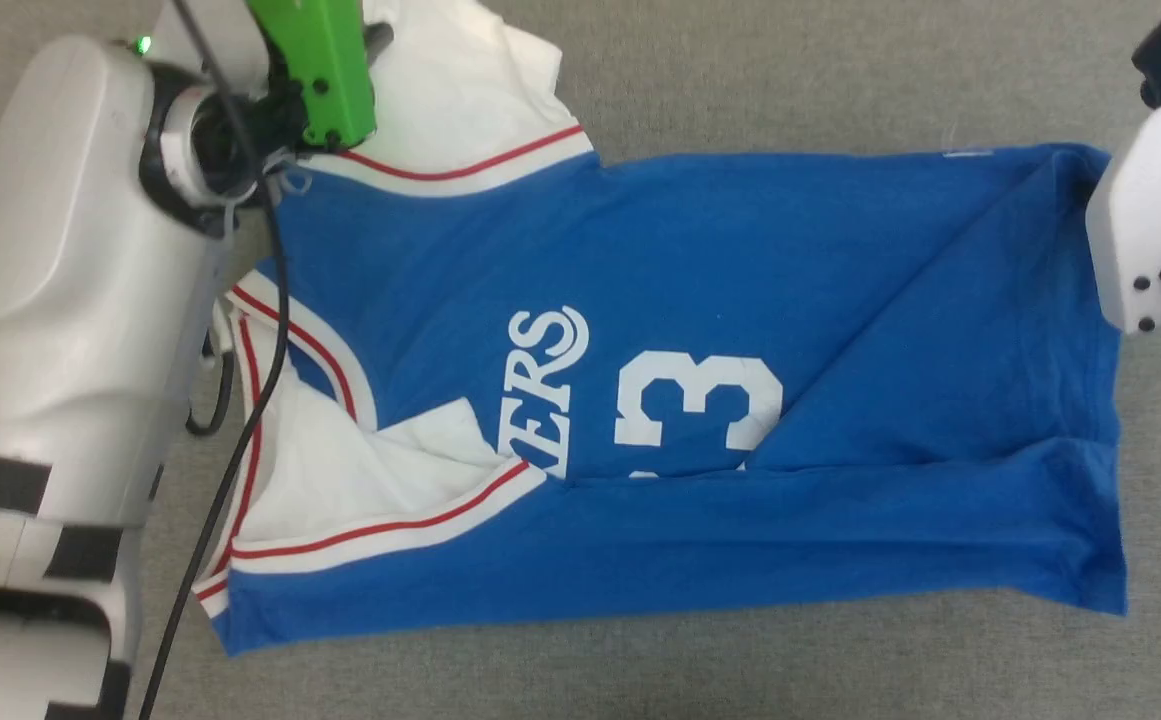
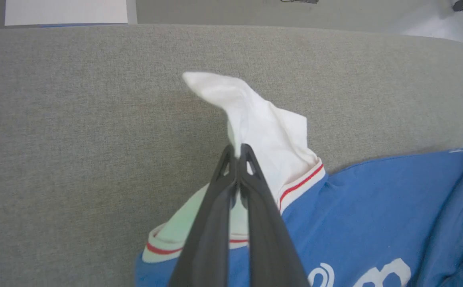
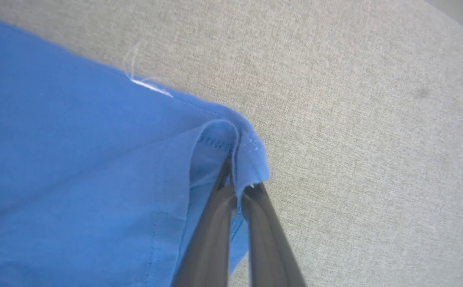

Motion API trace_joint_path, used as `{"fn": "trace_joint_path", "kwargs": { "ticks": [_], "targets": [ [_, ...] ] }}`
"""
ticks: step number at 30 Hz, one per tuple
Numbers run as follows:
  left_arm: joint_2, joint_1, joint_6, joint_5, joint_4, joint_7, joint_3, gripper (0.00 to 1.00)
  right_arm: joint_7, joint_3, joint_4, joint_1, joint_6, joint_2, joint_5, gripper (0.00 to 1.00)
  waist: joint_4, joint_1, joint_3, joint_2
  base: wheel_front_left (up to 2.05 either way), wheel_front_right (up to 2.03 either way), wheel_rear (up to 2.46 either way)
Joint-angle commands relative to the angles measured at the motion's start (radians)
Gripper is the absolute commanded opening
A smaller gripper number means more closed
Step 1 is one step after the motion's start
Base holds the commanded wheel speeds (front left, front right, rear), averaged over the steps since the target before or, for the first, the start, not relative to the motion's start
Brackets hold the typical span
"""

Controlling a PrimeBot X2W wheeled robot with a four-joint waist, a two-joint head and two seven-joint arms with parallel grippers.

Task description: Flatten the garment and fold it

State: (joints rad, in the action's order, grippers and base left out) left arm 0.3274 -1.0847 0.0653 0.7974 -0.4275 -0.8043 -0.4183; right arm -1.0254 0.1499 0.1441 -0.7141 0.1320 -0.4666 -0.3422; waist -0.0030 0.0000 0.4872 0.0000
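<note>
Across the grey cloth-covered worktop [image 1: 840, 80] I see the royal-blue jersey T-shirt [image 1: 700, 270] lying sideways, collar end toward my left arm and hem toward my right. Its near long edge is folded up over the body, and a diagonal fold crosses the hem end, so both cover part of the white number [image 1: 695, 400]; the white lettering [image 1: 540, 390] beside it is also cut off by the fold. The near white sleeve [image 1: 340, 480] lies tucked in on the chest. On the left wrist camera, my left gripper [image 2: 237, 153] has its fingers pressed together on the far white sleeve [image 2: 255, 119], which stands up from the worktop in a peak. On the right wrist camera, my right gripper [image 3: 237, 187] is clamped on the far hem corner [image 3: 251, 155], the stitched blue edge curling over the fingertips.
</note>
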Motion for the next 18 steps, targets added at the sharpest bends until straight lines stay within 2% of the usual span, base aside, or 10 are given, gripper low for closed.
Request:
{"fn": "trace_joint_path", "kwargs": {
  "ticks": [1, 9, 18],
  "targets": [
    [0.016, 0.036, -0.006, 0.014, 0.015, 0.007, 0.007, 0.00, 0.014, -0.008, 0.001, 0.026, -0.001, 0.004, -0.007, 0.00, 0.009, 0.0000, -0.063, 0.0000, 0.00, 0.00, 0.00],
    [0.074, 0.213, 0.004, 0.049, 0.149, 0.030, 0.038, 0.00, 0.064, -0.056, -0.004, 0.176, -0.001, 0.013, -0.023, 0.00, 0.032, 0.0000, -0.176, 0.0000, 0.00, 0.00, 0.00],
    [0.122, 0.442, 0.055, 0.092, 0.323, 0.056, 0.083, 0.00, 0.095, -0.114, 0.003, 0.332, -0.001, 0.045, -0.026, 0.00, 0.055, 0.0000, -0.265, 0.0000, 0.00, 0.00, 0.00]
  ]
}}
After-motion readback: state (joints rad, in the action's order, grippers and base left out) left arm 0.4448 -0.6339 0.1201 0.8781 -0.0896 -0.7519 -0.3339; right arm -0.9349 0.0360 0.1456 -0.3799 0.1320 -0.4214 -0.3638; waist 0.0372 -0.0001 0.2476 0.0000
